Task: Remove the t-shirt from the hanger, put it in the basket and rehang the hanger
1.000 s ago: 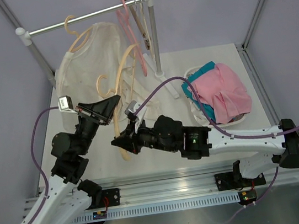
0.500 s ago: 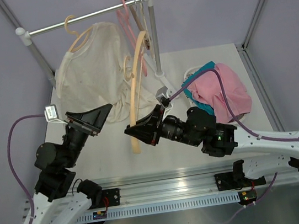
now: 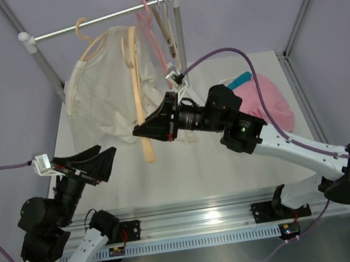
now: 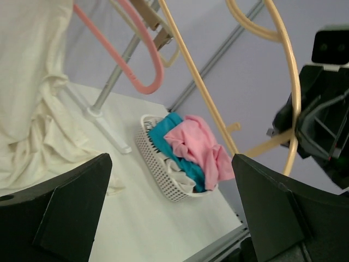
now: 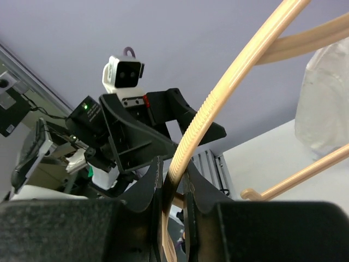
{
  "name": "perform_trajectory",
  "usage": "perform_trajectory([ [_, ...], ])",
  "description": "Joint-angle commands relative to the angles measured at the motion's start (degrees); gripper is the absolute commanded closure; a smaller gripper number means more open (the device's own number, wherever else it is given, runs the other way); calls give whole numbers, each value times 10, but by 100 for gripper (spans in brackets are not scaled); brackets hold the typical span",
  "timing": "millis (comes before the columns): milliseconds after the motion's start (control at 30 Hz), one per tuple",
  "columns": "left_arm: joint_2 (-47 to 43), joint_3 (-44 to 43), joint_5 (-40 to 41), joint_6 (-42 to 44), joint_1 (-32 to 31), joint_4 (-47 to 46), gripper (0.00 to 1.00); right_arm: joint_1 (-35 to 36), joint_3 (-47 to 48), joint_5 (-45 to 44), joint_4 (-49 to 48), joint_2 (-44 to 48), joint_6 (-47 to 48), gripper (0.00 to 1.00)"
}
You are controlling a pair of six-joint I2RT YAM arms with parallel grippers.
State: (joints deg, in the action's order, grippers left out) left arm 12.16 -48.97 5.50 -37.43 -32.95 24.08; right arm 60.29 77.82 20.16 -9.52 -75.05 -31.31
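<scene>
The pale tan hanger (image 3: 137,90) is bare and stands nearly upright, its hook up beside the rail. My right gripper (image 3: 141,131) is shut on the hanger's lower arm, seen in the right wrist view (image 5: 175,177) with the ribbed hanger (image 5: 229,82) between the jaws. The light pink t-shirt (image 3: 272,101) lies crumpled in a white basket at the right, apart from the hanger, and shows in the left wrist view (image 4: 199,150). My left gripper (image 3: 91,162) is open and empty, low at the near left; in its own view (image 4: 170,180) nothing lies between the fingers.
A cream-white shirt (image 3: 101,92) hangs on a peach hanger from the rail (image 3: 101,21). A pink hanger (image 3: 151,33) hangs by the rail's right post (image 3: 180,39). The white basket (image 4: 158,169) also holds a teal garment (image 4: 163,139).
My right gripper has lifted the tan hanger up and to the left, toward the rail. My left arm has drawn back down and left toward the near edge, still open.
</scene>
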Motion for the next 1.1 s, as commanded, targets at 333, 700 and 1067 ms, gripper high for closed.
perform_trajectory([
  [333,-48,69,48,127,-1,72,1,-126,129,146,-52,-174,-113,100],
  [700,-81,114,71,159,-1,70,1,-178,328,122,53,-308,-53,100],
  [1067,-77,121,54,155,-1,71,1,-224,445,154,42,-432,-85,100],
])
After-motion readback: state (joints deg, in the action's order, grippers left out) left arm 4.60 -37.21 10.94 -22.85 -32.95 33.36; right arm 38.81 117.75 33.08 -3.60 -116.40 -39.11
